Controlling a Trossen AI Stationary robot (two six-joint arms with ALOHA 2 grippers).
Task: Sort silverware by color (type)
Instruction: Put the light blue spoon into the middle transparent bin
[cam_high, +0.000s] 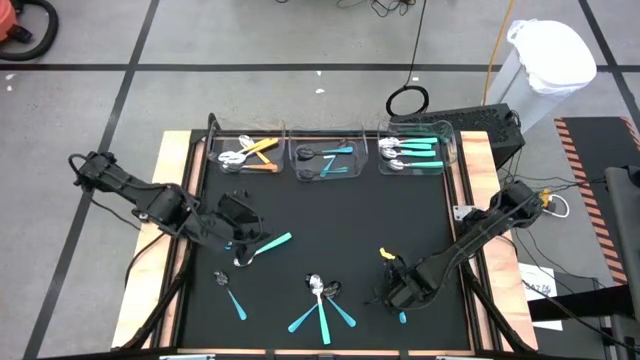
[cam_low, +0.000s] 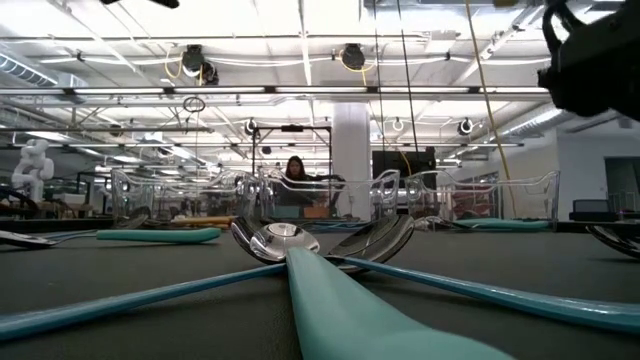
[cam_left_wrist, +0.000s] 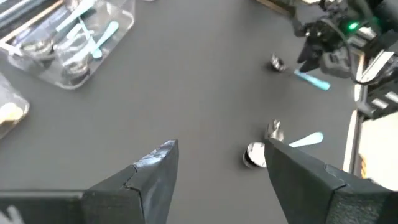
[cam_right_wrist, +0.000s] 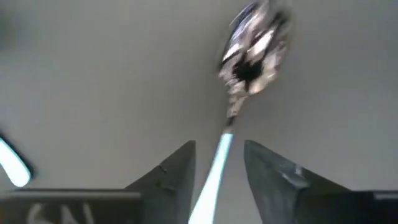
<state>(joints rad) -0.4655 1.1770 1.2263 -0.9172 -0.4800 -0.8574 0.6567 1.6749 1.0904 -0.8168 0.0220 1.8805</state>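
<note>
Silverware lies scattered on the black mat: a teal-handled spoon (cam_high: 268, 245), another (cam_high: 233, 299), and a crossed cluster (cam_high: 322, 301) that fills the low view's foreground (cam_low: 330, 300). My right gripper (cam_high: 398, 298) points down at the mat's near right. It is open, and its fingers (cam_right_wrist: 180, 171) stand on either side of the teal handle (cam_right_wrist: 214, 168) of a silver-bowled spoon (cam_right_wrist: 255, 43). I see a gap on both sides. My left gripper (cam_high: 248, 230) hangs open above the mat's left part, with nothing between its fingers (cam_left_wrist: 221, 149).
Three clear bins stand along the far edge. The left one (cam_high: 250, 153) holds orange-handled spoons. The middle one (cam_high: 325, 160) holds dark-bowled teal ones. The right one (cam_high: 415, 153) holds silver-bowled teal ones. A small yellow piece (cam_high: 387, 254) lies beside the right arm.
</note>
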